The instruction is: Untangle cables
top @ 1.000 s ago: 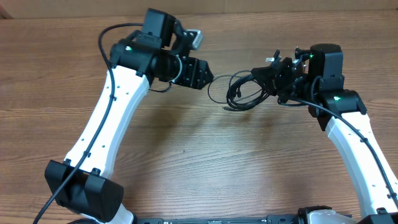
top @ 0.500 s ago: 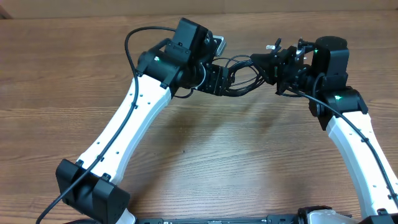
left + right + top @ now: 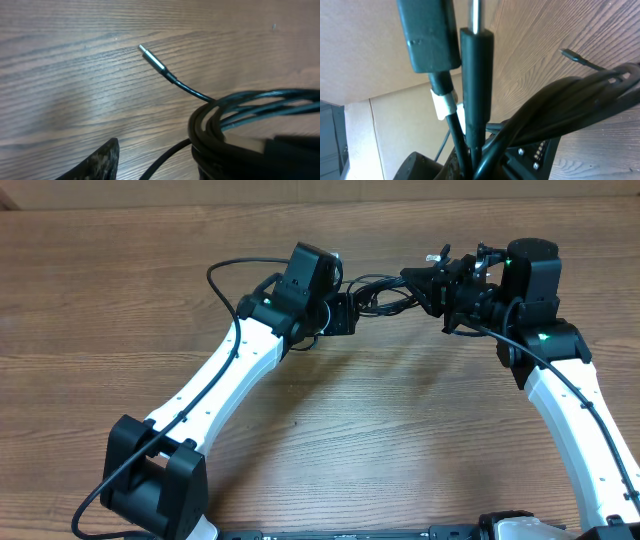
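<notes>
Above the wooden table (image 3: 330, 440) the cables (image 3: 385, 288) hang bundled, right gripper (image 3: 420, 285) clamped on them, left gripper (image 3: 350, 312) at the far loops, closed or not I cannot tell; the separating step probably needs one strand pinched and drawn apart.

The cables (image 3: 385, 292) hang bunched together over the far middle of the table (image 3: 120, 290), between the two pincers. The left pincer (image 3: 347, 312) is at their left end and the right pincer (image 3: 422, 288) at their right end. Both arms reach in from the near corners.

In the left wrist view the cables fill the lower right. One finger (image 3: 97, 162) stands apart from them at the lower left. A single plug end (image 3: 152, 59) sticks out up and to the left, above the table.

In the right wrist view the cables run from the bottom middle to the right edge. Two plugs (image 3: 476, 75) stand upright side by side to their left, and a small plug tip (image 3: 569, 53) pokes out behind them.
</notes>
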